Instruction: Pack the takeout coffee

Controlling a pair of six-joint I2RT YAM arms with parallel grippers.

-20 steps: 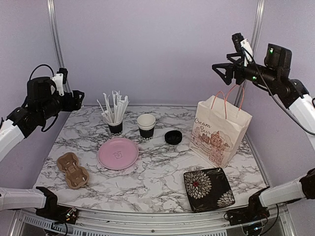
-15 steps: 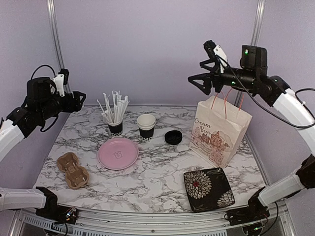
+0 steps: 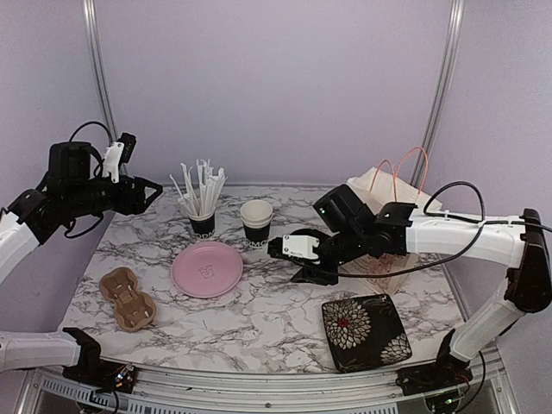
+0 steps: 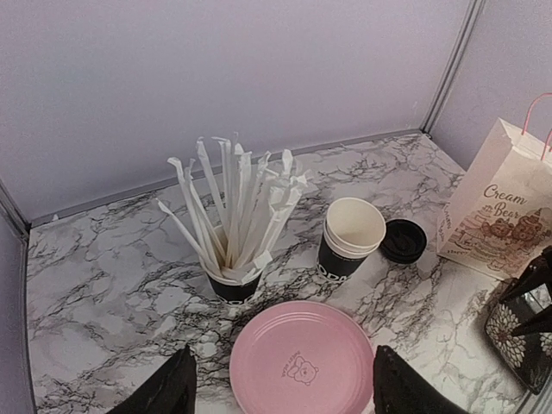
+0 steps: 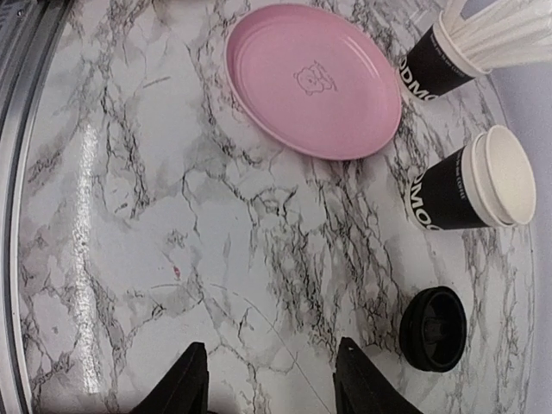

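Note:
The takeout coffee cups (image 3: 256,222) stand nested, black-sided with pale insides and no lid on, at the table's back centre; they also show in the wrist views (image 4: 352,237) (image 5: 470,190). A round black lid (image 5: 433,329) lies just right of them (image 4: 404,240). My right gripper (image 3: 289,261) hangs low over the marble in front of the lid, open and empty (image 5: 272,349). My left gripper (image 3: 151,191) floats high at the left, open and empty, pointing steeply sideways toward the cups.
A black cup full of white sticks (image 3: 201,216) stands left of the coffee cups. A pink plate (image 3: 207,269) lies in front, a brown pulp carrier (image 3: 127,298) at front left, a flowered black dish (image 3: 366,331) at front right. A paper bag (image 3: 398,177) stands behind my right arm.
My right arm has swung down from high above the paper bag to low over the table beside the black lid. The left gripper edged slightly rightward.

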